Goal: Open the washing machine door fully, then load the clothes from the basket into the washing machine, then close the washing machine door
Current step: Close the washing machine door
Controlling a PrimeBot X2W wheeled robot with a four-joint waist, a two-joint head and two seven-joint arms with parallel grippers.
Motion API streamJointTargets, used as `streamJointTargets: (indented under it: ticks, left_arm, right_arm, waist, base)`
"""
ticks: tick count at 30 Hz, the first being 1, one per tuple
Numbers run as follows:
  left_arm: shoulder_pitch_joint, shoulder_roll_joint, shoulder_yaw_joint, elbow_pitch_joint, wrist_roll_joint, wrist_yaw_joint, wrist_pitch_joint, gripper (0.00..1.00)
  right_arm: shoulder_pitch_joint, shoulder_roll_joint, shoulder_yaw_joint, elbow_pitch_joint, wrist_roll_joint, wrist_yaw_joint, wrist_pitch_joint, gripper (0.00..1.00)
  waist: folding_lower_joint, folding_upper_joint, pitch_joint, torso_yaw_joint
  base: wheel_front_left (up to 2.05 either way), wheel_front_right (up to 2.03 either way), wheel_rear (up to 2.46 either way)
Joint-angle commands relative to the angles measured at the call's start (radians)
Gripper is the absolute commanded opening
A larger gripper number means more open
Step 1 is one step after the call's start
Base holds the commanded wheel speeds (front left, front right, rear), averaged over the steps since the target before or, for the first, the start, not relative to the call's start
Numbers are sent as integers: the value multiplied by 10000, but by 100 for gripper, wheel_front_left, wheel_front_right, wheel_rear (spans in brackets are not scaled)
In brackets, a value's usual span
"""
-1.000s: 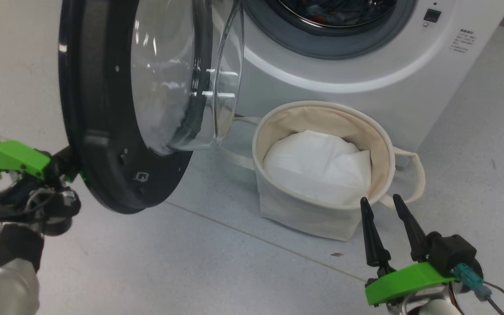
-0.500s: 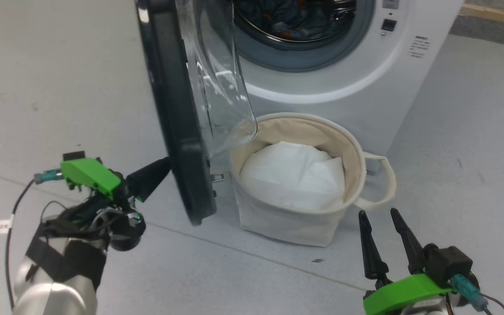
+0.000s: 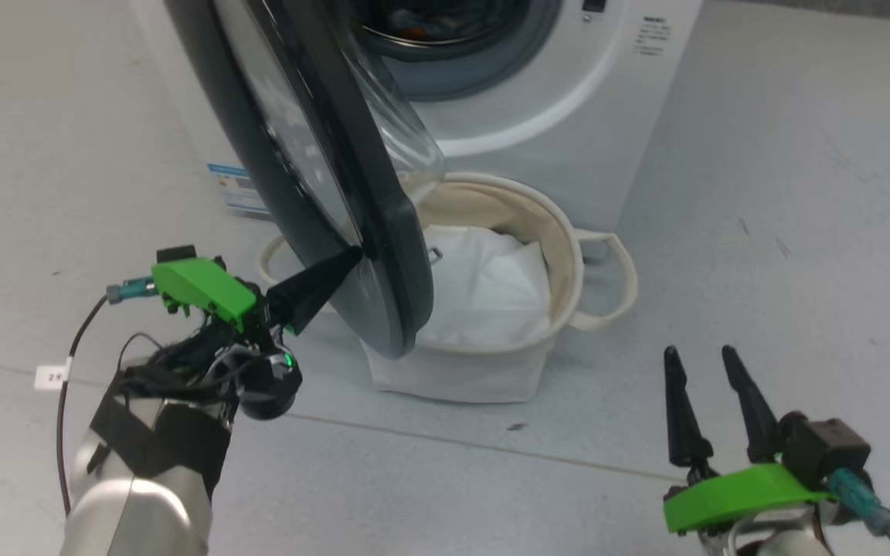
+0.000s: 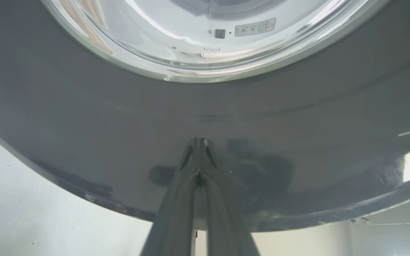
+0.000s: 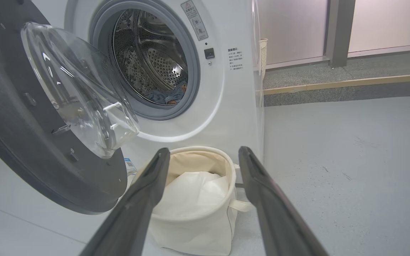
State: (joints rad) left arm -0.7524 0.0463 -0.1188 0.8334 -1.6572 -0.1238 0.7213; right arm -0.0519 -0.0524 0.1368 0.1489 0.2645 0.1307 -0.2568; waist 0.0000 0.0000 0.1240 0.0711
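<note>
The washing machine door [image 3: 321, 170] with its glossy black rim and clear glass bowl [image 5: 80, 89] stands partly swung over the basket [image 3: 484, 371]. My left gripper [image 3: 354, 256] is shut, its tips pressed against the door's outer black face [image 4: 205, 117]. The white washing machine [image 3: 538, 116] has its drum [image 5: 151, 60] open, and blue clothes [image 5: 169, 96] lie inside it. The off-white basket [image 5: 198, 220] holds a plain white sheet [image 3: 484, 293]. My right gripper [image 3: 700, 354] hangs open at the lower right, apart from the basket.
A small blue label [image 3: 232, 188] sits low on the machine's left front. Grey floor [image 3: 762, 232] spreads to the right of the machine. A raised kerb [image 5: 347, 85] and wall panels stand behind it in the right wrist view.
The door has swung from wide open toward the machine, with my left gripper pushing on its outer face. The head camera has shifted, so the machine and basket sit further left.
</note>
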Motion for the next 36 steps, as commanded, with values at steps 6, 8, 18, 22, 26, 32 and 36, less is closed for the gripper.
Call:
streamJointTargets:
  ticks: [6, 8, 18, 22, 26, 32, 36]
  left_arm:
    - [-923, 107, 398, -472, -64, -69, -643, 0]
    - [-1018, 96, 366, -474, -8, -69, -719, 0]
    - [-1134, 56, 176, -573, 9, -69, -753, 0]
    - [-979, 53, 50, -939, 229, -69, -900, 0]
    - [-547, 271, -276, -1894, 1379, -69, -2157, 0]
    - [595, 867, -1134, -3729, 3476, -69, -4891, 0]
    - [1239, 1490, -2140, -3720, 5935, -69, -7943, 0]
  right_arm:
    - [-645, 21, -40, -436, 100, 0, -49, 100]
    - [-709, 21, -38, -426, 146, 0, -49, 100]
    - [-903, 22, -201, -365, 282, 0, -49, 100]
    - [-897, 22, -252, -386, 281, 0, -49, 100]
    - [-817, 22, -291, -421, 264, 0, -49, 100]
    - [-696, 22, -293, -502, 216, 0, -49, 100]
    - [-612, 22, -306, -603, 196, 0, -49, 100]
  waist:
    - [0, 0, 752, -977]
    - [0, 0, 879, -1178]
    - [0, 0, 1032, -1494]
    - [0, 0, 952, -1377]
    - [0, 0, 790, -1098]
    - [0, 0, 509, -586]
    - [0, 0, 339, -253]
  base:
    - [0, 0, 0]
    - [0, 0, 0]
    - [0, 0, 0]
    - [0, 0, 0]
    - [0, 0, 0]
    - [0, 0, 0]
    - [0, 0, 0]
